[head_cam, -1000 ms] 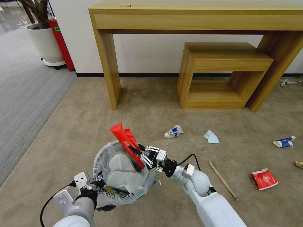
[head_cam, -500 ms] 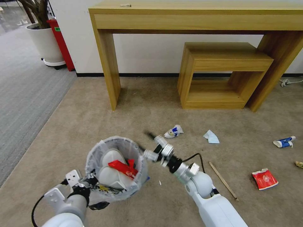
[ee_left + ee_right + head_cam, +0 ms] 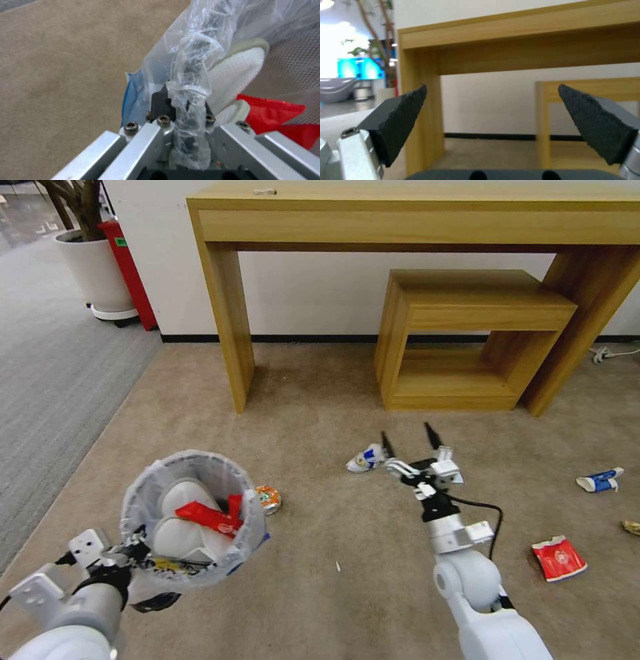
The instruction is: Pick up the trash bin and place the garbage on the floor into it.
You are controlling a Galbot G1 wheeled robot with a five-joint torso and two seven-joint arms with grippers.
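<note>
Near left, the left gripper [image 3: 137,553] has its jaws clenched on the bag-wrapped rim of the trash bin [image 3: 193,513], round, lined w/ crinkly clear plastic. Inside: 2 white slippers [image 3: 177,517] and 1 red wrapper [image 3: 212,517]. On the carpet floor [image 3: 320,413]: 1 crushed can [image 3: 269,499], approx. 4 more scraps farther right. Right gripper [image 3: 407,441] hovers with jaws released, empty.

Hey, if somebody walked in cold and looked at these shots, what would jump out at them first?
Probably the trash bin at lower left, clamped at its bagged rim by the left gripper, with white slippers and a red wrapper inside. Next, the right gripper held wide open above the carpet, close to a crumpled white-and-blue wrapper. More litter lies to the right, including a red packet.
</note>
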